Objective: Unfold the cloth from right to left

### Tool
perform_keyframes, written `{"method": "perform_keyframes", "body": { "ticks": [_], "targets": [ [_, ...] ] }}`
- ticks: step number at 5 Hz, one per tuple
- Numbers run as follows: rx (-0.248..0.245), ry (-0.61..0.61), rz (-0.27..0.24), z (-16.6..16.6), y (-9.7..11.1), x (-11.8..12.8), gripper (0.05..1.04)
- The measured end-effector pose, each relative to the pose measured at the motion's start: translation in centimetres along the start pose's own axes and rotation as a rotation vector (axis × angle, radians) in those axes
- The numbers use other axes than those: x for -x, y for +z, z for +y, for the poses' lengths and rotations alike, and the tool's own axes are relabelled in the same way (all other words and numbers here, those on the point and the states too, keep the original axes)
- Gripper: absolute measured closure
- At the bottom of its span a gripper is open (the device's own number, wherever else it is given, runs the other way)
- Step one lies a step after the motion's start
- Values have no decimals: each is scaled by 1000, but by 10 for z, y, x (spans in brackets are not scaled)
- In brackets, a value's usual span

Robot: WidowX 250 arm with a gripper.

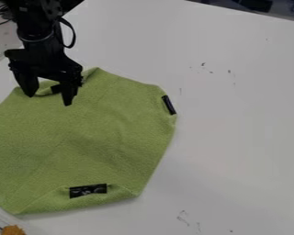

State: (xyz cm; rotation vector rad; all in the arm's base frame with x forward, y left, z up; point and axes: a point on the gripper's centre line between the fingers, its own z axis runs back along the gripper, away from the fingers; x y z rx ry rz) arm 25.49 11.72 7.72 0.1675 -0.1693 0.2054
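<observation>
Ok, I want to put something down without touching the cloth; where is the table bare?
The table has a broad bare stretch at image right, between the cloth and the table's right edge. It's crowded at upper left, where the gripper hangs over the cloth.

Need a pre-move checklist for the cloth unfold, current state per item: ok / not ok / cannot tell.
1. Gripper open: ok, fingers stand apart.
2. Gripper placed at the cloth: ok, over its upper-left edge.
3. Fingertips touching the cloth: cannot tell, height is unclear from this angle.
4. Cloth lying flat: not ok, the lower edge looks turned up around the bottom black strip.
5. Strip on the cloth's right edge away from the gripper: ok, well off to the side.
6. Orange object off the cloth: ok, below its lower-left corner.
</observation>
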Motion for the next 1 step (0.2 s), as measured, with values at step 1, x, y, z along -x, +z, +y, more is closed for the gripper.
{"method": "perform_keyframes", "body": {
  "ticks": [1],
  "targets": [
    [0, 0, 0, 0, 0, 0, 83]
  ]
}}
